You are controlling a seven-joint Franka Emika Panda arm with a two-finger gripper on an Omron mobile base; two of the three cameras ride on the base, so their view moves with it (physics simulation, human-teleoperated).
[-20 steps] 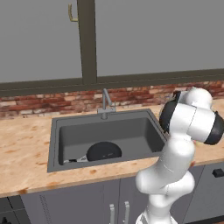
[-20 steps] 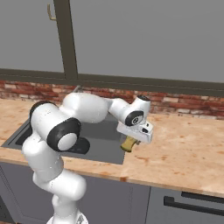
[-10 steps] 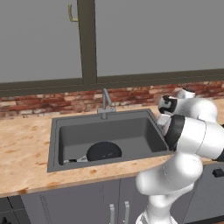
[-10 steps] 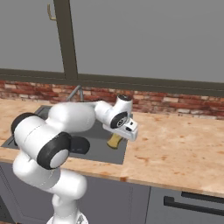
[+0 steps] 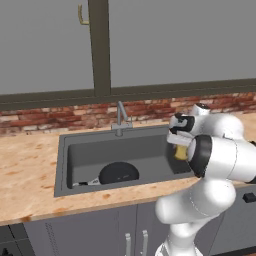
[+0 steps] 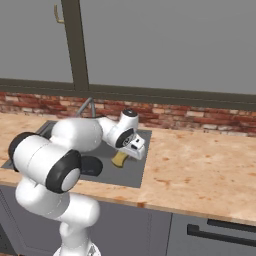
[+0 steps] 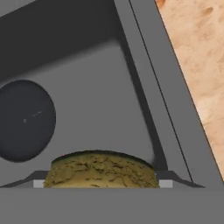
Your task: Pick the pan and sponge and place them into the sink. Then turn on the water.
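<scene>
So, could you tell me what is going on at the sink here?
The robot arm holds the sponge in its tool above the right part of the sink. The pan already lies in the basin near the front. No water runs from the faucet, so dropping the sponge and turning on the water remain.

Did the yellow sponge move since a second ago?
Yes. The sponge, held in the gripper, went from over the counter edge leftward to above the sink, toward the faucet.
</scene>
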